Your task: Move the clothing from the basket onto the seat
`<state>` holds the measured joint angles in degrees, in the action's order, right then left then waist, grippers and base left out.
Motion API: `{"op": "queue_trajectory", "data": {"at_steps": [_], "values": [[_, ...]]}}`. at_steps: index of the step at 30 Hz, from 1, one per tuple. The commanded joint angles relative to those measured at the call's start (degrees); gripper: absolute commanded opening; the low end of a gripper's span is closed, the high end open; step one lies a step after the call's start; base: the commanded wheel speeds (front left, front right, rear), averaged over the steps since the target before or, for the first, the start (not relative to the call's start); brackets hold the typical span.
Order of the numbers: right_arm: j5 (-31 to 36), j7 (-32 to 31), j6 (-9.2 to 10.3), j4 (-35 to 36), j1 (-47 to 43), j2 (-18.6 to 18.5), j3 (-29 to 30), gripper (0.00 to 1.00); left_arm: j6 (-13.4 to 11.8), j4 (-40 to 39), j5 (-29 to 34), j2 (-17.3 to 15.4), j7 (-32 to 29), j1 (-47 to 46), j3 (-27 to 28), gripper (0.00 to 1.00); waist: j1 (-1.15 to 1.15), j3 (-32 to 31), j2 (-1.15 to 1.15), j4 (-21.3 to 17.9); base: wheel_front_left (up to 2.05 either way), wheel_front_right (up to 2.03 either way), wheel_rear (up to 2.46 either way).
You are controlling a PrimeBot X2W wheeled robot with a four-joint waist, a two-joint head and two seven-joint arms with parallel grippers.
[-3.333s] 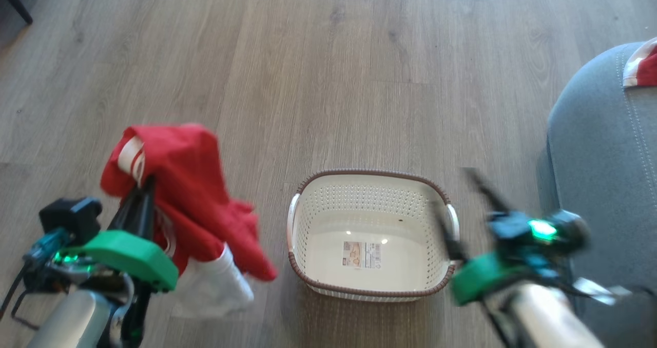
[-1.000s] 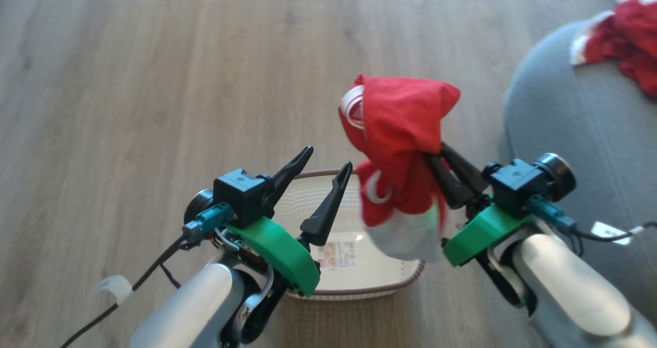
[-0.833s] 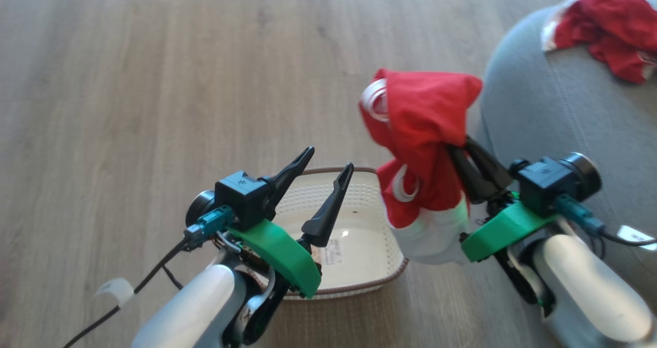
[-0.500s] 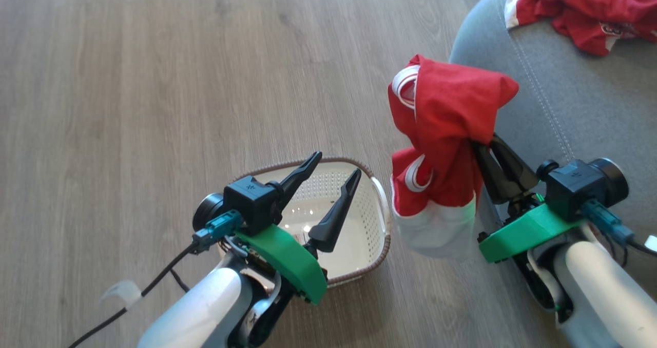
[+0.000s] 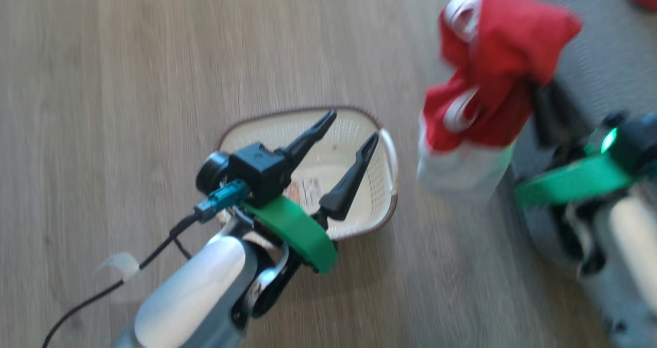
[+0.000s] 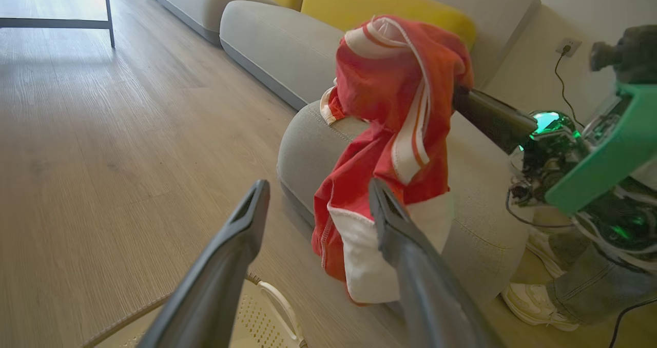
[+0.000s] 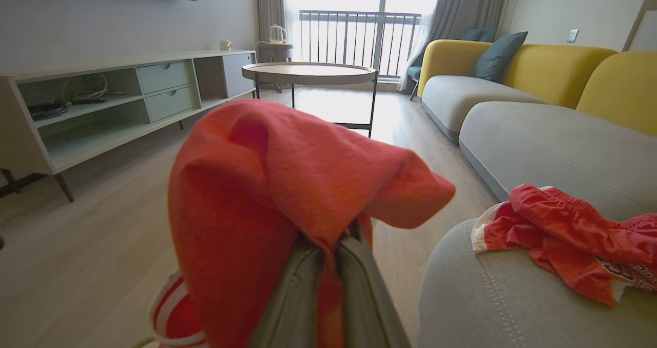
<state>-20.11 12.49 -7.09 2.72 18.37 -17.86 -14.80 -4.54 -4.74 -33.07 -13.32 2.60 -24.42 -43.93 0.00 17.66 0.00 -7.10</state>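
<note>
A red garment with white trim, part of the clothing [image 5: 493, 76], hangs bunched from my right gripper [image 5: 539, 96], which is shut on it at the near edge of the grey seat [image 5: 605, 60]. In the right wrist view the fingers [image 7: 303, 286] pinch the red cloth [image 7: 287, 184], and another red garment [image 7: 575, 235] lies on the seat [image 7: 482, 296]. My left gripper [image 5: 352, 126] stands open above the cream basket [image 5: 241, 127], nothing between its fingers. The left wrist view shows the hanging garment [image 6: 395, 132] beyond the left gripper [image 6: 318, 194].
Wooden floor [image 5: 128, 81] surrounds the basket. A long grey sofa with yellow backs [image 7: 539, 127] runs behind the seat. A round table [image 7: 308, 73] and a low cabinet [image 7: 102, 96] stand further off. A person's shoes and trouser leg [image 6: 544, 302] are beside the seat.
The garment passed from my left gripper to my right, which has carried it towards the seat. The head camera has swung, shifting the whole picture. My left gripper stays open over the basket.
</note>
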Motion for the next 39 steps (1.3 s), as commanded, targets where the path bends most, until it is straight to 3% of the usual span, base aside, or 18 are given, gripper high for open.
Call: {"op": "queue_trajectory", "data": {"at_steps": [1,4,10,15,23,26,33,39], "values": [[-0.54,0.55,-0.4,1.27,3.5,-0.32,0.93,0.0,0.18,-2.14,0.72,0.18,0.07,-2.85,1.82,1.0,0.0,5.39,0.0,1.79,0.0,0.0,0.0],[0.26,1.08,-0.4,-3.09,11.54,-1.52,4.35,0.0,1.05,-1.79,1.67,1.16,0.49,-6.3,1.69,1.0,0.0,11.49,0.0,4.1,0.0,0.0,0.0],[1.5,-0.05,-0.4,-8.53,26.67,-5.5,8.2,0.0,2.54,0.72,1.83,3.8,2.79,-10.19,1.63,1.0,0.0,17.41,0.0,8.05,0.0,0.0,0.0],[-0.01,-5.39,-0.4,-11.79,40.04,-10.26,12.3,0.0,3.66,3.61,1.15,5.58,5.34,-11.6,1.81,1.0,0.0,20.42,0.0,10.92,0.0,0.0,0.0],[-0.83,-14.74,-0.4,-20.06,61.43,-19.79,25.33,0.0,3.84,7.38,-0.69,7.2,8.48,-11.49,2.92,1.0,0.0,24.13,0.0,14.13,0.0,0.0,0.0],[3.51,-17.96,-0.4,-23.03,67.4,-24.01,28.32,0.0,3.93,8.01,-0.91,6.81,8.47,-11.23,2.93,1.0,0.0,25.82,0.0,14.21,0.0,0.0,0.0],[11.47,-23.34,-0.4,-29.05,71.0,-31.85,36.76,0.0,3.79,6.8,-0.72,6.39,8.33,-11.45,2.69,1.0,0.0,30.11,0.0,13.49,0.0,0.0,0.0],[13.72,-23.32,-0.4,-32.24,66.51,-33.05,45.04,0.0,2.92,4.94,-0.29,5.0,6.93,-11.93,3.07,1.0,0.0,33.88,0.0,11.75,0.0,0.0,0.0]]}}
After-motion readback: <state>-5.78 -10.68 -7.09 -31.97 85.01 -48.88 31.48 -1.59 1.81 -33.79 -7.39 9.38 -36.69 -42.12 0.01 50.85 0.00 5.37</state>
